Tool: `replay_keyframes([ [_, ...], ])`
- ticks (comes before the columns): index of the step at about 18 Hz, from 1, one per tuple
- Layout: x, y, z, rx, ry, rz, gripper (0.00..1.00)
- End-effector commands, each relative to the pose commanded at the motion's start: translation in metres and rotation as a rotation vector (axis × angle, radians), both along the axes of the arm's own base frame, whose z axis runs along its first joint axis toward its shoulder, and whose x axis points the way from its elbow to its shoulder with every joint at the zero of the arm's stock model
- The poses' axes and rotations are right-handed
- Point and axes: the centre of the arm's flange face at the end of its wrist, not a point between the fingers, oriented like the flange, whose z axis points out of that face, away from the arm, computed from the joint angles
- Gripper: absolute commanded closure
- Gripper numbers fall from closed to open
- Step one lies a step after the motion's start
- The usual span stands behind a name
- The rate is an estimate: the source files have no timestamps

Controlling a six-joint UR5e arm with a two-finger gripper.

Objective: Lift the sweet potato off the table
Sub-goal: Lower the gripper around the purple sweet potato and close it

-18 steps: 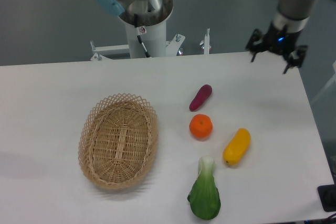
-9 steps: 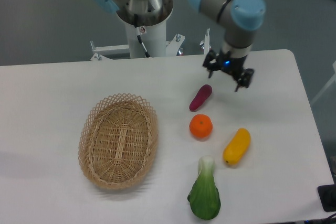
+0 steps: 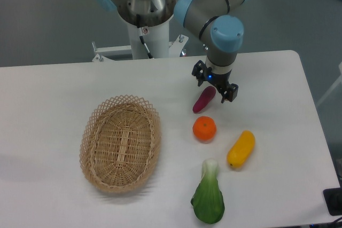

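My gripper (image 3: pixel 215 85), fingers apart, hovers over the sweet potato (image 3: pixel 203 100) on the table (image 3: pixel 53 94), right of centre.

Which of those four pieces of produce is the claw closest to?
The sweet potato, the small reddish-purple one. The open gripper hovers right at its upper end, while the orange, yellow fruit and bok choy lie farther off.

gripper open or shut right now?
Open. The gripper has its two fingers spread apart above the upper end of the sweet potato, which lies flat on the table.
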Motion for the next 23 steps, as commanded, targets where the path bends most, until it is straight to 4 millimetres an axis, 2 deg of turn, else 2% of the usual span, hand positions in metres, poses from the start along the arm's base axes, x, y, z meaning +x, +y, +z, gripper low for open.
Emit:
replay_keyframes([
  [2, 0.001, 0.000, -0.007, -0.031, -0.001, -0.002, 0.00],
  [5, 0.014, 0.009, -0.021, -0.121, 0.017, -0.048, 0.00],
  [11, 0.019, 0.018, -0.038, -0.128, 0.026, -0.066, 0.00],
  [18, 0.024, 0.016, -0.043, -0.133, 0.017, -0.068, 0.00],
  [19, 0.024, 0.016, -0.044, -0.135, 0.017, -0.067, 0.08],
  [20, 0.023, 0.015, -0.043, -0.133, 0.019, -0.053, 0.22],
  [22, 0.023, 0.016, -0.042, -0.130, 0.024, -0.023, 0.45],
  [23, 0.022, 0.016, -0.041, -0.129, 0.025, -0.022, 0.50],
])
